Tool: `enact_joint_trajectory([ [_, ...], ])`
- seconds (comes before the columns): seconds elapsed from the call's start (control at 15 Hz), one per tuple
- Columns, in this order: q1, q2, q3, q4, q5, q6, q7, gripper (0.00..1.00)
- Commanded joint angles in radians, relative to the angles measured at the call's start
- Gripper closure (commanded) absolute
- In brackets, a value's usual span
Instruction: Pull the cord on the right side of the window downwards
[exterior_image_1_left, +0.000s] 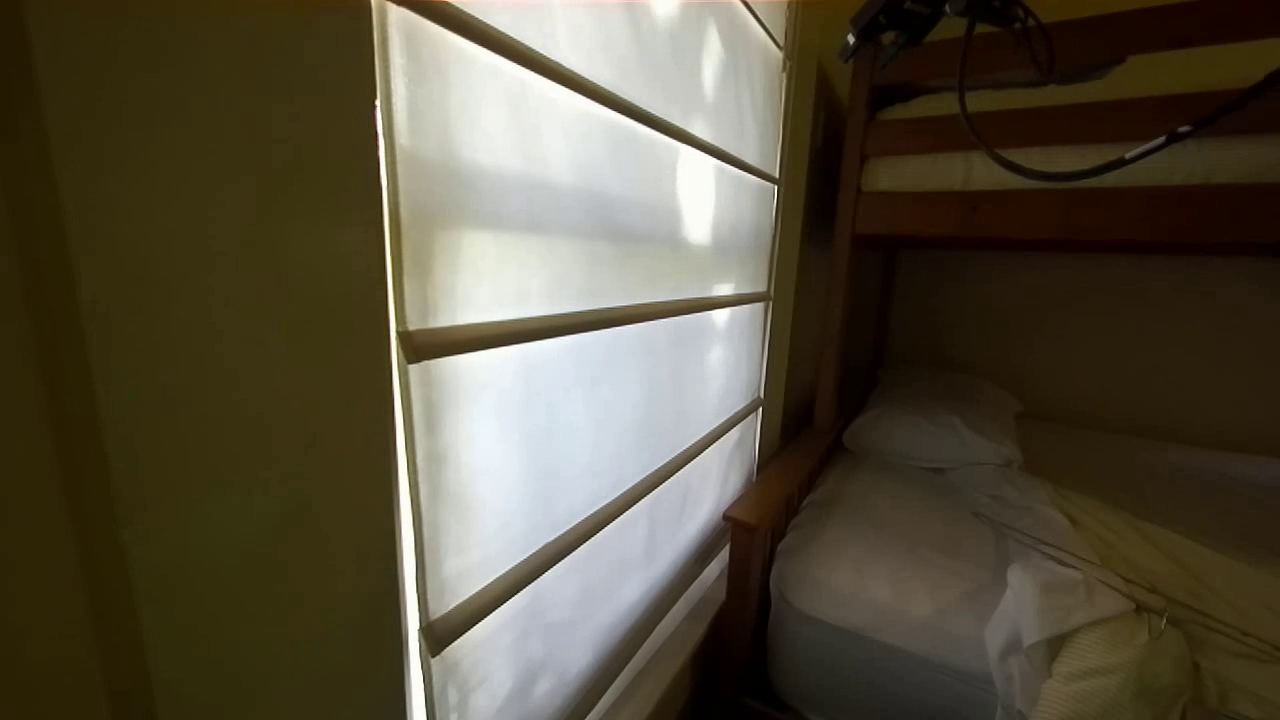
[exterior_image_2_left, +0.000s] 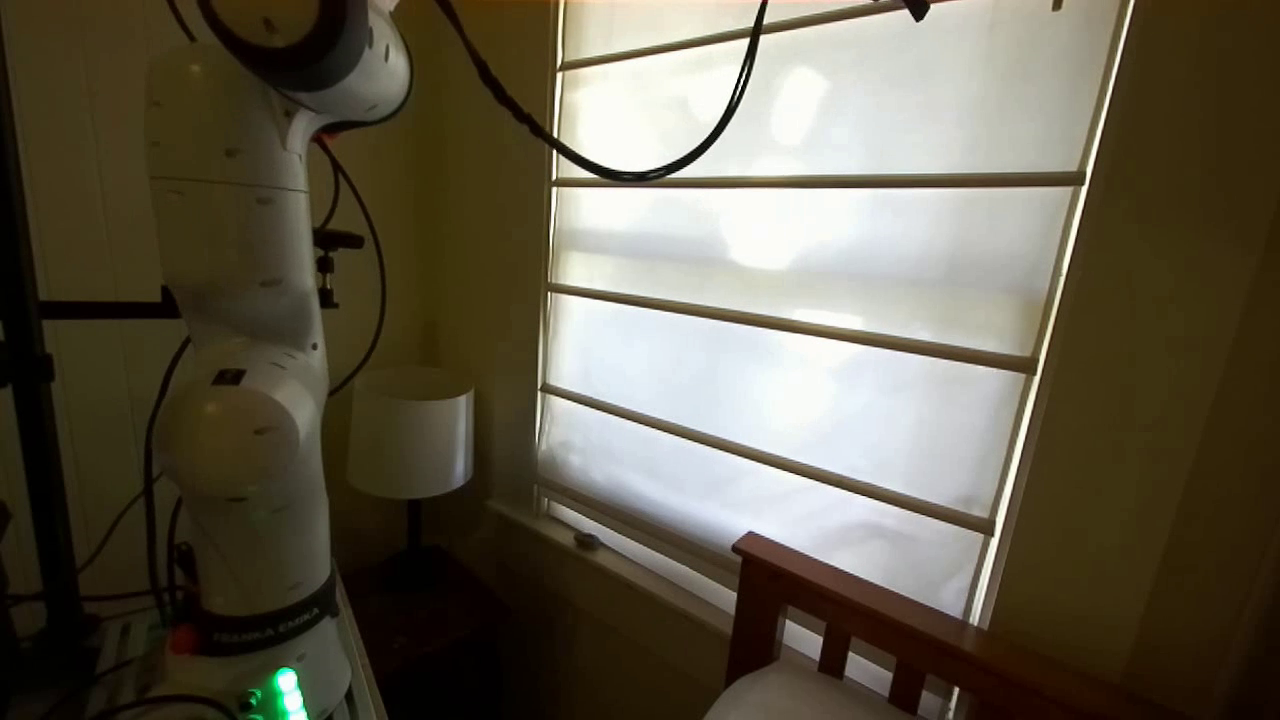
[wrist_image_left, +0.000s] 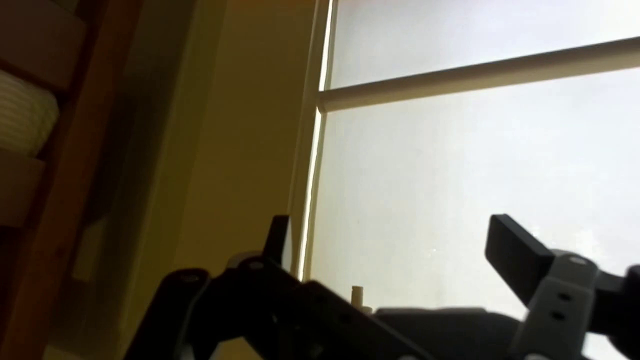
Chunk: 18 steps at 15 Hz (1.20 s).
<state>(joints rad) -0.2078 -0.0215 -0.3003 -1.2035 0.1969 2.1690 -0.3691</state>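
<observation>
The window's pale shade with wide horizontal folds shows in both exterior views (exterior_image_1_left: 590, 250) (exterior_image_2_left: 800, 240) and fills the right of the wrist view (wrist_image_left: 450, 165). The cord's thin string cannot be made out. A small beige cylindrical end piece (wrist_image_left: 357, 296) shows behind my gripper's lower edge in the wrist view; a similar piece (exterior_image_2_left: 1058, 5) hangs at the top edge of an exterior view. My gripper (wrist_image_left: 392, 245) is open with nothing between its fingers, in front of the shade near its side edge. It shows partly at the top of both exterior views (exterior_image_1_left: 880, 35) (exterior_image_2_left: 915, 8).
A wooden bunk bed (exterior_image_1_left: 1060, 215) stands beside the window, with a mattress and pillow (exterior_image_1_left: 935, 420) below. A black robot cable (exterior_image_2_left: 640, 175) loops in front of the shade. A white lamp (exterior_image_2_left: 410, 435) stands between the arm's base and the window.
</observation>
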Motion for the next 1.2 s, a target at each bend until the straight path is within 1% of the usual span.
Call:
enact_joint_trajectory([
  [0.0, -0.038, 0.151, -0.041, 0.242, 0.185, -0.082, -0.098, 0.0],
  [0.07, -0.051, 0.179, -0.046, 0.287, 0.218, -0.087, -0.1, 0.0],
  [0.13, -0.02, 0.09, -0.029, 0.132, 0.14, -0.032, -0.073, 0.0],
  [0.27, -0.035, 0.132, -0.036, 0.199, 0.175, -0.047, -0.08, 0.0],
  [0.47, -0.039, 0.154, -0.037, 0.234, 0.184, -0.056, -0.081, 0.0],
  [0.53, -0.04, 0.175, -0.043, 0.258, 0.171, -0.029, -0.061, 0.0],
  [0.73, -0.067, 0.24, -0.048, 0.346, 0.224, 0.035, -0.06, 0.0],
  [0.8, -0.125, 0.265, 0.01, 0.384, 0.225, 0.048, -0.053, 0.0],
  [1.0, -0.185, 0.342, 0.067, 0.48, 0.268, 0.107, -0.053, 0.0],
  [1.07, -0.174, 0.385, 0.038, 0.538, 0.304, 0.113, -0.047, 0.0],
  [1.13, -0.188, 0.419, 0.051, 0.584, 0.325, 0.131, -0.024, 0.0],
])
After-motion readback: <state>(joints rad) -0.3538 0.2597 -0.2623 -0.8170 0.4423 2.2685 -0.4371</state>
